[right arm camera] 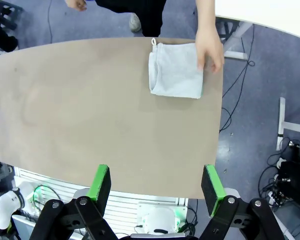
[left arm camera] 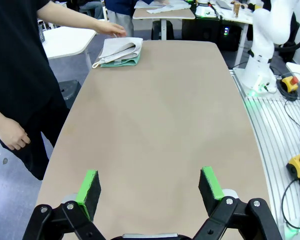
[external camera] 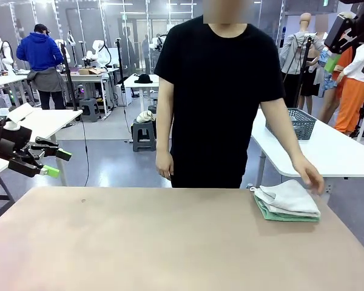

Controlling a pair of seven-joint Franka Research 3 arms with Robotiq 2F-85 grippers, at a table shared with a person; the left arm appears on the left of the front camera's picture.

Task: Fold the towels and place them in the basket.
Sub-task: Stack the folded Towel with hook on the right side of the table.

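Already folded, two towels sit stacked at the far right of the table while both grippers hang spread and empty.

Front view: the grey-white towel (external camera: 289,198) lies on the mint green towel (external camera: 285,214) on the tan table (external camera: 170,242), and the person's hand (external camera: 309,177) touches the stack's far right edge. The left gripper (external camera: 56,162) hovers off the table's left side, fingers apart. A lattice basket (external camera: 294,123) stands on a white table behind the person. Left wrist view: the left gripper (left arm camera: 151,186) is spread above bare tabletop, the stack (left arm camera: 121,51) well apart at the far end under the person's hand (left arm camera: 109,29). Right wrist view: the right gripper (right arm camera: 156,184) is spread wide, high above the near table edge; the towel (right arm camera: 175,76) lies far off, the hand (right arm camera: 210,50) on its right edge.
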